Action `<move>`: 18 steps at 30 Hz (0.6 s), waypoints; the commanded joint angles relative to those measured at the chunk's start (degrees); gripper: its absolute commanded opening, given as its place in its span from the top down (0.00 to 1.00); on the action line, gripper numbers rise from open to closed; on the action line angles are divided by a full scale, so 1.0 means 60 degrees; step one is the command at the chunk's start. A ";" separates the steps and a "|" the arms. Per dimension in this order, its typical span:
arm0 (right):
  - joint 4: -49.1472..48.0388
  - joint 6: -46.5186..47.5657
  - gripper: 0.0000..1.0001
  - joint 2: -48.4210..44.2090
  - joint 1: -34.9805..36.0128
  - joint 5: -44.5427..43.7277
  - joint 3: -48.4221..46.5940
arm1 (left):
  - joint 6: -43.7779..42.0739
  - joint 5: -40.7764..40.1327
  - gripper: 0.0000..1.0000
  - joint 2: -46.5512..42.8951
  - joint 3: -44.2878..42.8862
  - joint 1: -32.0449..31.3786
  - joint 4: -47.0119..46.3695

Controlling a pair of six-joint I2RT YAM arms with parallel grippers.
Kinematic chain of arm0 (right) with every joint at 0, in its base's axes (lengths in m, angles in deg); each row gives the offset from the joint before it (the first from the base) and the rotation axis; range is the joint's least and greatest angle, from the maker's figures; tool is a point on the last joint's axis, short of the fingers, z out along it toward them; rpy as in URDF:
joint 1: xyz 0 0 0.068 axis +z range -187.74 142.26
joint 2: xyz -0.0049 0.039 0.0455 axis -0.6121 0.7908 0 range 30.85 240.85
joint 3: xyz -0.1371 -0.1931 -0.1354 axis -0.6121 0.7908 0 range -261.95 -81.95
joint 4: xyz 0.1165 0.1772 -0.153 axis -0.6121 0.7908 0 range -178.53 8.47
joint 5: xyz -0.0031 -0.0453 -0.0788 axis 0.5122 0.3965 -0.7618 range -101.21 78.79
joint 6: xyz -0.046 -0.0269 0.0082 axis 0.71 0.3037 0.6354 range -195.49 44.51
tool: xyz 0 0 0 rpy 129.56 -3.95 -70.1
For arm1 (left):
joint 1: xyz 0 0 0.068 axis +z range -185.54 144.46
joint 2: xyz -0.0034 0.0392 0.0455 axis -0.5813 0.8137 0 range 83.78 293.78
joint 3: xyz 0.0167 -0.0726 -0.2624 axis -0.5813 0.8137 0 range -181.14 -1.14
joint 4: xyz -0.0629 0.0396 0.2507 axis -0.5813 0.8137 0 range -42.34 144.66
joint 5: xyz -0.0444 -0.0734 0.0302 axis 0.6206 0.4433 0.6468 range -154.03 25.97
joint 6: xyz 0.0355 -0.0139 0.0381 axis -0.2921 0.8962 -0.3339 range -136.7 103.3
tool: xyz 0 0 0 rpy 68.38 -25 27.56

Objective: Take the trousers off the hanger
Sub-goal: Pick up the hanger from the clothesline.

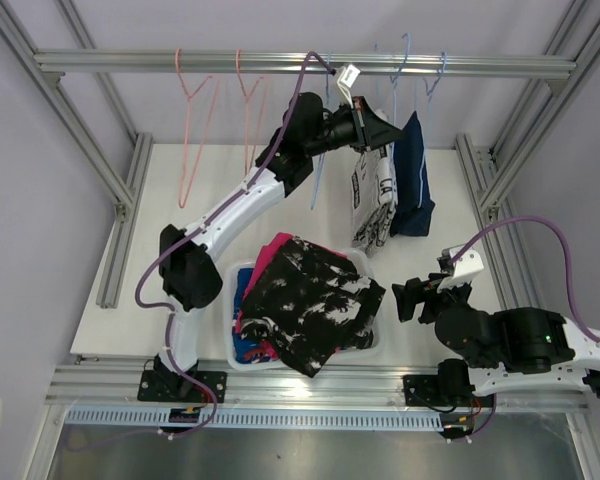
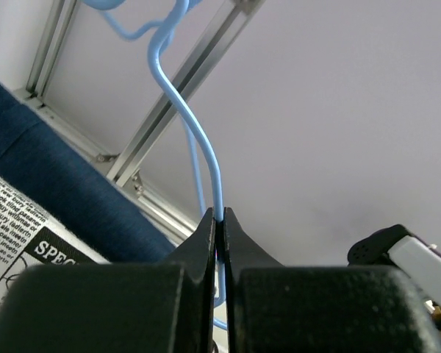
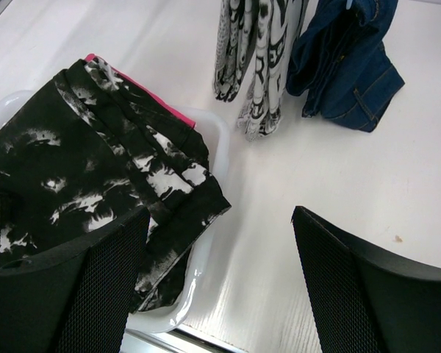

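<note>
Though left gripper (image 2: 219, 215) clamps hanger (image 2: 216, 184), top seemingly cropped.

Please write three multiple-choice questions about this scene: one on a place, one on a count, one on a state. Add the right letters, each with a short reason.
1. Where do the black-and-white patterned trousers lie?
A) hanging up
B) on the floor
C) on top in the white tub

2. How many trousers are hanging?
A) two
B) four
C) none

3. How is the left pincer?
A) wide open
B) shut on the blue hanger wire
C) shut on cloth

Answers:
1 C: they cover the pile in the tub.
2 A: only the white printed pair and the denim pair hang.
3 B: its fingers pinch the wire.
</note>
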 commanded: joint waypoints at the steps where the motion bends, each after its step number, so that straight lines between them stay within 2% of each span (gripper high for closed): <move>1: -0.0232 0.0047 0.17 -0.0107 -0.0019 -0.0069 -0.0063 | 0.0200 -0.0223 1.00 -0.1096 -0.1333 -0.0036 -0.1033; 6: -0.0291 0.0106 0.17 -0.0165 -0.0005 -0.0053 -0.0063 | 0.0258 -0.0254 1.00 -0.1329 -0.1627 -0.0036 -0.0681; 18: -0.0452 0.0340 0.16 -0.0385 0.0010 0.0049 -0.0063 | 0.0082 -0.1058 0.99 -0.3892 -0.0192 -0.0197 0.1340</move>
